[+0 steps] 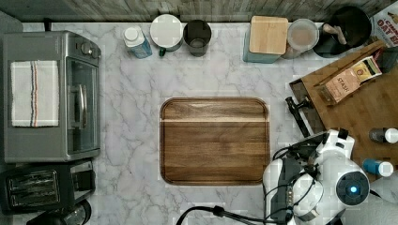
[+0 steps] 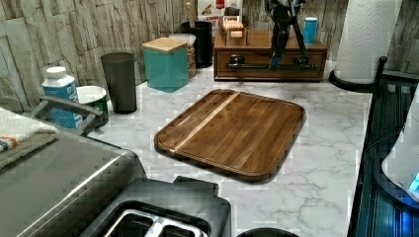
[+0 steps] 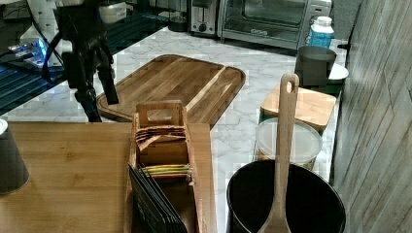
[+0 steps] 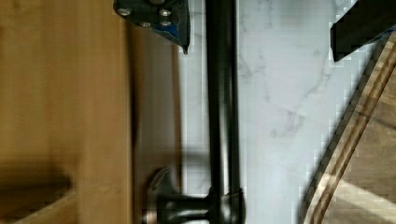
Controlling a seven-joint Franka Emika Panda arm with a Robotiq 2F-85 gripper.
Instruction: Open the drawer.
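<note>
The drawer [image 2: 269, 71] is the light-brown front of the wooden box [image 1: 366, 108] at the top view's right, and its front looks about flush with the box in the left view. Its long black bar handle [image 4: 222, 93] [image 2: 257, 65] [image 1: 299, 115] runs across that front. My gripper [image 4: 259, 23] [image 2: 287, 60] [image 3: 103, 108] hangs over the handle, open, with one finger [image 4: 159, 14] on the drawer side of the bar and the other finger [image 4: 359, 28] on the counter side. Neither finger touches the bar.
A dark wooden cutting board [image 1: 214, 140] lies mid-counter, close to the drawer front. A tea box [image 3: 163, 145] and bottles [image 1: 378, 167] sit on the box top. Canisters and cups [image 1: 268, 37] line the back wall. A toaster oven [image 1: 51, 96] stands at the top view's left.
</note>
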